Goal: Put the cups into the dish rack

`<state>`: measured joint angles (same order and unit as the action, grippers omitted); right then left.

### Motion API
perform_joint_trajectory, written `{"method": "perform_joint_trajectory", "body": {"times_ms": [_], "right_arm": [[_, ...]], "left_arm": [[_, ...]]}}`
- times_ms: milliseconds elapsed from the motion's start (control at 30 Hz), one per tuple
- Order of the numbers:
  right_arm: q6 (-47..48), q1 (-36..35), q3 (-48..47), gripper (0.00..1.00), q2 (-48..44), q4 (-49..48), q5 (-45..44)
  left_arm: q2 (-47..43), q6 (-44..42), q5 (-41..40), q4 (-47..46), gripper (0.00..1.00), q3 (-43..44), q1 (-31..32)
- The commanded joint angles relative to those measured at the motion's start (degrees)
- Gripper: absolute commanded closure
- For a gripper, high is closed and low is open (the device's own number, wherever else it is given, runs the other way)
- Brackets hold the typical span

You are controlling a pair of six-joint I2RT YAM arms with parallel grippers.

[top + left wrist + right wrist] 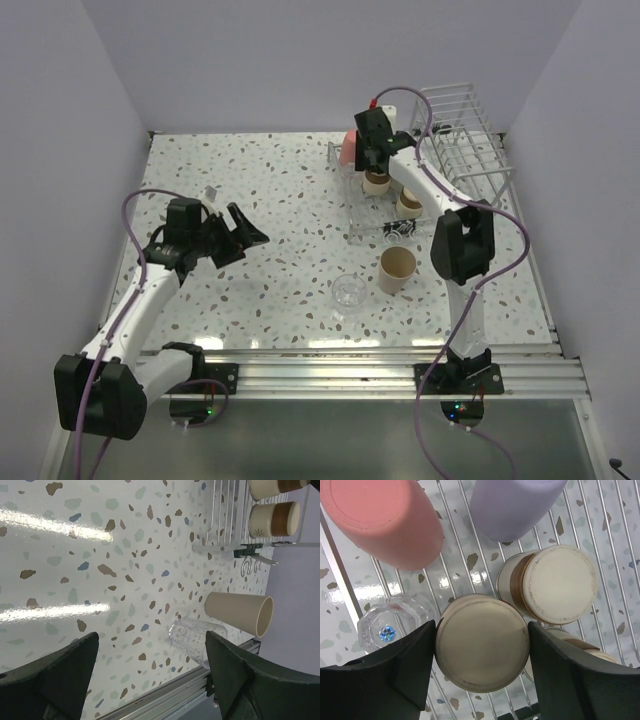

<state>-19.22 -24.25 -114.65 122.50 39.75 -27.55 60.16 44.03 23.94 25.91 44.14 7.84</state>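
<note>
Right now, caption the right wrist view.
Fingers grip an upturned brown cup on the dish rack beside a coral cup and lavender cup.

Bright, even light from above. Two long glare streaks cross the glossy table (150,555) in the left wrist view; shadows are soft, focus sharp.

The left arm (140,308) and the right arm (466,310) both have white tubular links joined by bulky black joint housings. A thin purple cable (126,207) loops along each. The fingers (60,675) are matte black, broad and wedge-shaped. Toward 6 o'clock, each black base (200,378) shows tiny green and red lights.
</note>
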Motion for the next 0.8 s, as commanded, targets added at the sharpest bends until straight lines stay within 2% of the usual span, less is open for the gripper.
{"method": "perform_joint_trajectory", "body": {"times_ms": [0, 767], "right_arm": [[-0.03, 0.26, -2.42, 1.0, 0.81, -4.23, -2.06], [-1.61, 3.07, -7.96, 0.99, 6.26, -4.5, 0.04]], "left_arm": [[0.74, -2.02, -0.21, 0.9, 0.1, 2.88, -0.45], [4.97, -2.46, -1.71, 0.98, 0.11, 6.4, -0.45]]}}
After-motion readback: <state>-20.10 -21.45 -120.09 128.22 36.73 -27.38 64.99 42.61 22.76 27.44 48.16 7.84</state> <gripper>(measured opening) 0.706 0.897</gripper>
